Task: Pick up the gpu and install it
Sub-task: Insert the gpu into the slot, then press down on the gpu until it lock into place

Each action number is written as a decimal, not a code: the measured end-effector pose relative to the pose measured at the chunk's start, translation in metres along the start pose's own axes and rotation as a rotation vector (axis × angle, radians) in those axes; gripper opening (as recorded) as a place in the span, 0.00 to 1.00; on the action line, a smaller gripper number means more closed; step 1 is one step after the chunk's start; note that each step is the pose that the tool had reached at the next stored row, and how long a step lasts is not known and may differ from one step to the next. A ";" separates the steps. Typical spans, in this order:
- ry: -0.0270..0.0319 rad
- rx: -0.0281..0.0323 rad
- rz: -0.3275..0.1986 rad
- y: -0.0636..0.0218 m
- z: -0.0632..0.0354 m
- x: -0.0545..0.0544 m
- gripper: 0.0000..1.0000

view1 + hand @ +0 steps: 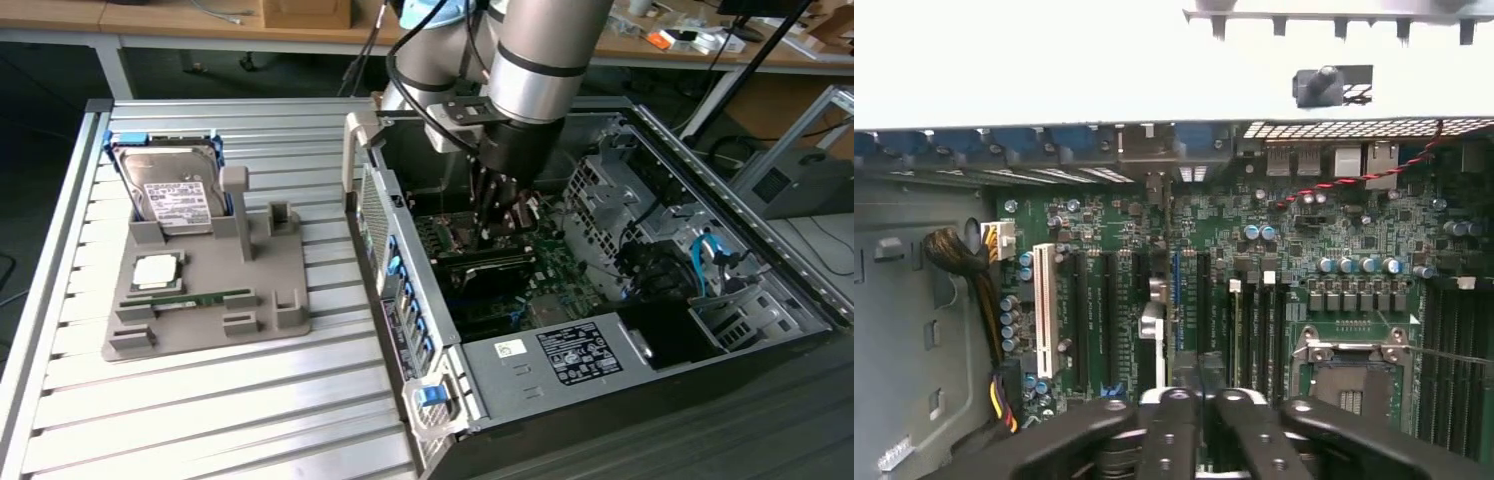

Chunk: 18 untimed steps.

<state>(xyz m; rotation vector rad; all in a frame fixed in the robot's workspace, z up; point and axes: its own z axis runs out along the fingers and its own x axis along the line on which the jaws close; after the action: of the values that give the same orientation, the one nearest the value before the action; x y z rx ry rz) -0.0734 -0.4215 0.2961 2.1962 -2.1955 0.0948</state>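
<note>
Tool [1192, 400] shut on gpu [1172, 300] (edge-on), over mobo [1334, 250].

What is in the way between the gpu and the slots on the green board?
Nothing visible. The gripper is shut on the gpu, held edge-on right over the motherboard's long slots. No cable or part crosses there. Whether it touches a slot is hidden.

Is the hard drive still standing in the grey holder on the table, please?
Yes, the hard drive stands upright in the grey holder, apart from the computer case.
</note>
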 end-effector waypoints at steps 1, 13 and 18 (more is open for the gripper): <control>0.0002 -0.0019 0.000 -0.0016 0.0009 0.000 0.11; 0.0051 -0.0104 -0.001 0.0130 0.0072 0.003 0.11; 0.0050 -0.0103 -0.001 0.0205 0.0109 0.006 0.11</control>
<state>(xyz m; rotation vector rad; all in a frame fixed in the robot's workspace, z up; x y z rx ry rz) -0.0937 -0.4286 0.2853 2.1897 -2.1869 0.0886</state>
